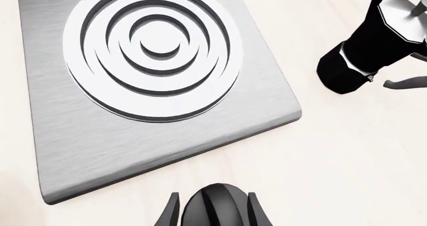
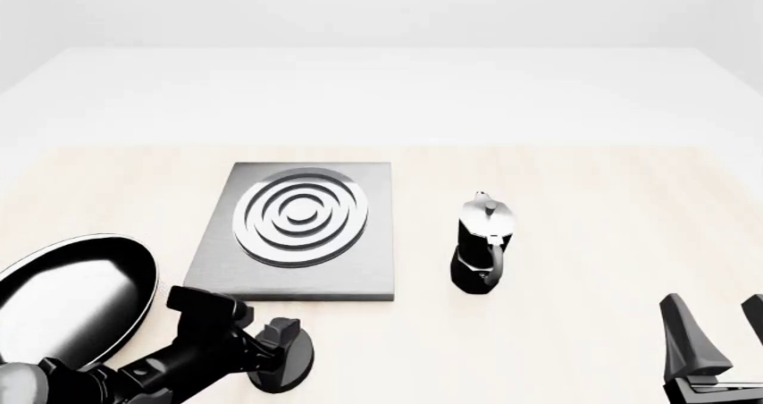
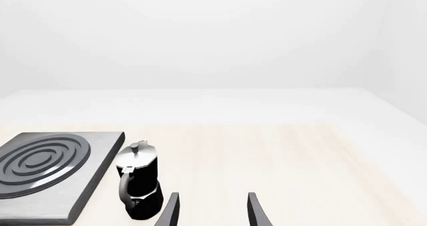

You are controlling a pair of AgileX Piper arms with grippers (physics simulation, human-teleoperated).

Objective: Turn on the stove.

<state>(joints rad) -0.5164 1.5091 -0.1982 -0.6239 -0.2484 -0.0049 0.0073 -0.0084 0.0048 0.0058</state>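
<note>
Nearest the arms: left gripper (image 2: 286, 361) sits down over the black knob (image 1: 215, 206), at about 6 o'clock from the stove plate (image 2: 357, 270), just beside its near edge. In the left wrist view the two fingers (image 1: 171, 212) flank the knob's ridged oval, one on each side; jaws are still open around it, contact not certain.

Judgement: the step in hand is the twist. To do it well, keep the pads square across the ridge, squeeze before rotating, turn about the knob's own axis without dragging it sideways along the table (image 2: 573, 207).

Right gripper (image 2: 716, 341) hangs at 4 o'clock, jaws spread, holding nothing, well apart from everything.

Frying pan (image 2: 71, 288) lies at 8 o'clock of the plate. Moka pot (image 2: 483, 243) stands upright at 3 o'clock, near but clear.
</note>
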